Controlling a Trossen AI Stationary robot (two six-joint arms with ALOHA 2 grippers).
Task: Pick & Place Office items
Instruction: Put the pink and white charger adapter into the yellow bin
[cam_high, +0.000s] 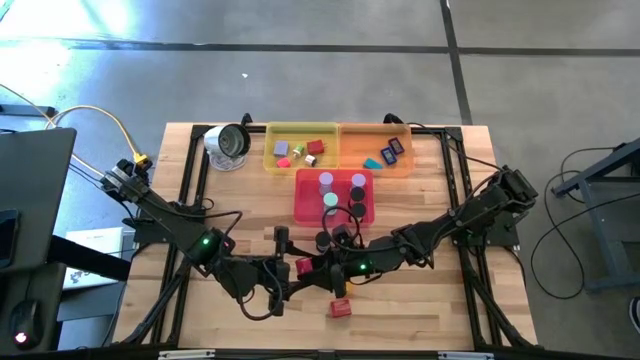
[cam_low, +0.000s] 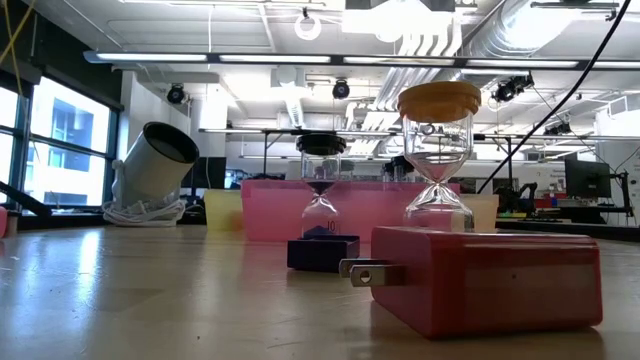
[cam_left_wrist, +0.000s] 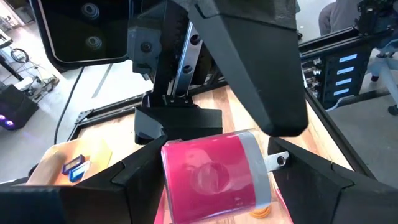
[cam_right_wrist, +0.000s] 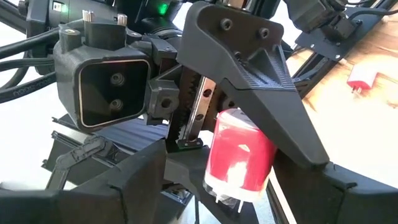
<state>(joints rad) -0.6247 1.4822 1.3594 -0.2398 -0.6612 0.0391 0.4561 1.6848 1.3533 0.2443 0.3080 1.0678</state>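
Wooden table (cam_high: 440, 300) holds pink tray (cam_high: 310, 205). Left gripper (cam_high: 292, 268) clamps red plug adapter (cam_high: 304, 266) mid-table, near front. Right gripper (cam_high: 327, 262) just beside, fingers spread around adapter. Second red adapter (cam_high: 341, 308) lies near front edge.

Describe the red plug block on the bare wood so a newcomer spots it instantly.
Start at the wooden table, at the edge farthest from the trays. The red block lies there alone on bare wood. Two metal prongs stick from its side, and no claw touches it, unlike the red piece between the arms.
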